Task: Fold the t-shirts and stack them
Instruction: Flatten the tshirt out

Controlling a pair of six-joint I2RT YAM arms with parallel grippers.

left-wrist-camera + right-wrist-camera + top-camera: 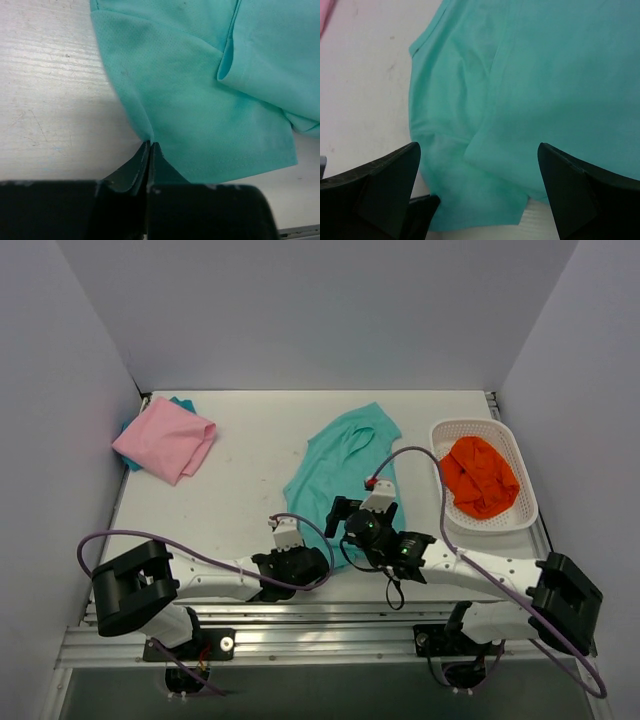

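Observation:
A mint-teal t-shirt (345, 465) lies crumpled in the middle of the table. My left gripper (318, 560) is at its near edge, and in the left wrist view the gripper (150, 145) is shut, pinching the puckered edge of the shirt (200, 90). My right gripper (340, 515) hovers over the shirt's near part; in the right wrist view the gripper (480, 165) is wide open and empty above the shirt's hem (520, 100). A folded pink t-shirt (165, 440) lies at the far left on top of a teal cloth (183, 402).
A white lattice basket (520, 515) at the right holds an orange garment (480, 475). Grey walls close in the table on three sides. The arm bases and a metal rail (300, 630) run along the near edge. The left gripper's dark body (422, 205) shows beside my right fingers.

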